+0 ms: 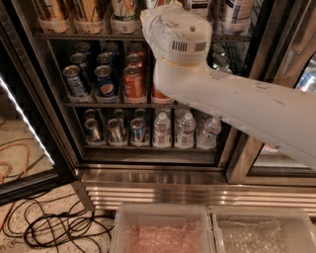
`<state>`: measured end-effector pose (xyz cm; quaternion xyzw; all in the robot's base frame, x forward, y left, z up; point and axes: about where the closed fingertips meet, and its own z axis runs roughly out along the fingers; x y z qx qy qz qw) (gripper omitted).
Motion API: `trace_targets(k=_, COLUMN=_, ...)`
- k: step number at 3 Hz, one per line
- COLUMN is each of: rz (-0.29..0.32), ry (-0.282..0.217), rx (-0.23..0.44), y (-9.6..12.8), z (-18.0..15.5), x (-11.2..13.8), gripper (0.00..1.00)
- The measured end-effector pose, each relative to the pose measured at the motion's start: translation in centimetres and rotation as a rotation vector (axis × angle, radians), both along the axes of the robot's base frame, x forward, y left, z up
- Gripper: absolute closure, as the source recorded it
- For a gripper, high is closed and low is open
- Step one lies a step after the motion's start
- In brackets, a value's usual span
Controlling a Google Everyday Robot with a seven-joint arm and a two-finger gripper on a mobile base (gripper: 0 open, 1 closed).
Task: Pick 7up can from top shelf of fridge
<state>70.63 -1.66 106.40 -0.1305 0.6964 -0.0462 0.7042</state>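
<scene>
The fridge (64,148) stands open, with a black frame and a ribbed steel base. Its top shelf (89,35) is a dark wire rack carrying white cup-like trays. The 7up can (125,9), white-silver with green and a little red, stands in one tray, cut off by the top edge. My white arm reaches in from the right. Its round wrist housing (175,34) is just right of the can. My gripper (160,5) lies beyond the housing at the top edge, mostly hidden, next to the can.
Gold cans (89,10) stand left of the 7up can; a white bottle with a black label (199,4) stands to its right. The middle rack holds blue and red cola cans (104,81), the lower rack cans and water bottles (162,129). Black cables (54,225) and two plastic bins (163,232) are on the floor.
</scene>
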Motion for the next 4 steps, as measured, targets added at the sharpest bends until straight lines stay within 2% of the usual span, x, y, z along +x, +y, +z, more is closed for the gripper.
trace_targets(k=2, rz=-0.026, ry=-0.058, rx=-0.001, y=-0.7, z=1.6, x=1.7, gripper=0.48)
trace_targets(k=3, rz=-0.034, ry=-0.067, rx=-0.008, y=-1.0, z=1.6, x=2.4, gripper=0.44)
trace_targets(k=4, rz=-0.041, ry=-0.059, rx=-0.022, y=-1.6, z=0.9, x=2.6, gripper=0.36)
